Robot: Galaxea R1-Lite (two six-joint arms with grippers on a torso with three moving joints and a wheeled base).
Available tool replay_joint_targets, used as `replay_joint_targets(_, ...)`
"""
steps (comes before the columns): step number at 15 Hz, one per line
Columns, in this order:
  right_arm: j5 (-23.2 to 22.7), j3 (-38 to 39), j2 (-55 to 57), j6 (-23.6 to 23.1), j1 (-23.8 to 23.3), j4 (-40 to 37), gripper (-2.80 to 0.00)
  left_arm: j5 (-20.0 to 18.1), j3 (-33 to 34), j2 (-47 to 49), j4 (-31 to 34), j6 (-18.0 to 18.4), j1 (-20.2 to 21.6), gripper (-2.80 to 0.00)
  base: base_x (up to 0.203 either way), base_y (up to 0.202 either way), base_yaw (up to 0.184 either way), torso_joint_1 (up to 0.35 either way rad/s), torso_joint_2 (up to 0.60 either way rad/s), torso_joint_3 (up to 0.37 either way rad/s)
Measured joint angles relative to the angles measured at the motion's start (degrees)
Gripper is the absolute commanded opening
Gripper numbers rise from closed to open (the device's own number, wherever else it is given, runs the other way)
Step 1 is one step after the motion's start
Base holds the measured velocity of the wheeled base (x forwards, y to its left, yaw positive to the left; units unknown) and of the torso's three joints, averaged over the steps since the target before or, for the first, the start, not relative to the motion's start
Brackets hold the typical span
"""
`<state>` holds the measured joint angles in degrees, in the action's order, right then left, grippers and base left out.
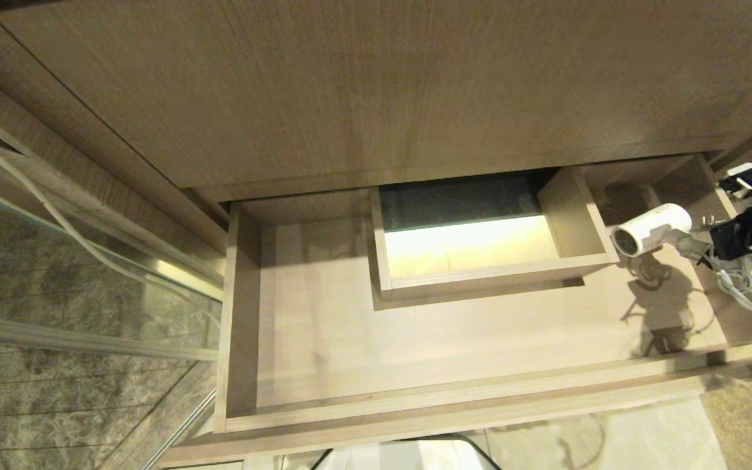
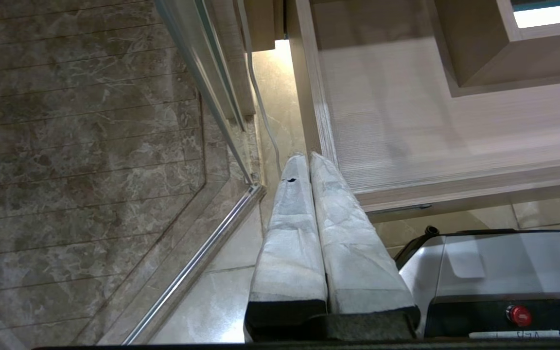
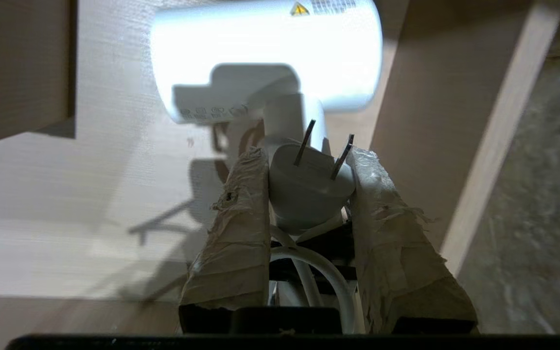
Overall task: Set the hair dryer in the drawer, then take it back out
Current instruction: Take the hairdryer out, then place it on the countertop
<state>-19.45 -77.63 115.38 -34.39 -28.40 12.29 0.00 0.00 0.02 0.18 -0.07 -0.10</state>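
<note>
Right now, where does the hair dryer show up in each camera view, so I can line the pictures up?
Head view: the hair dryer is at the right end of the open drawer, above its floor, held by the right end effector.
Left wrist view: not in it.
Right wrist view: upper centre, white barrel beyond the fingers, which clamp its plug and cord.
Shared landmark: the boxed cutout at the drawer's rear shows in all three.

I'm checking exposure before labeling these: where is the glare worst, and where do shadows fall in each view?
Right wrist view: the hair dryer barrel is blown out white above the right gripper. Head view: the dryer's shadow lies on the drawer floor, and the rear cutout glows bright. Left wrist view: evenly lit, with the left gripper soft.
</note>
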Motion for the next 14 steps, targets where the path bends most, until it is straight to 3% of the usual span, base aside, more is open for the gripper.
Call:
replay_joint_targets(6,1.71,2.82,-8.47,0.17,-0.2,-5.11,-2.8,0.0,0.0,0.0,0.0,0.0,0.0,-2.8,0.0,0.0,0.0,0.0,0.0,0.0)
replay_joint_targets(10,7.05,5.57,-16.34,0.19,-0.13,-7.43,-2.8,0.0,0.0,0.0,0.0,0.0,-0.01,-2.8,0.0,0.0,0.0,0.0,0.0,0.0)
replay_joint_targets(14,7.68,7.17,-24.34,0.22,-0.1,-12.02,-2.8,-0.01,0.0,0.0,0.0,0.01,0.0,-2.8,0.0,0.0,0.0,0.0,0.0,0.0)
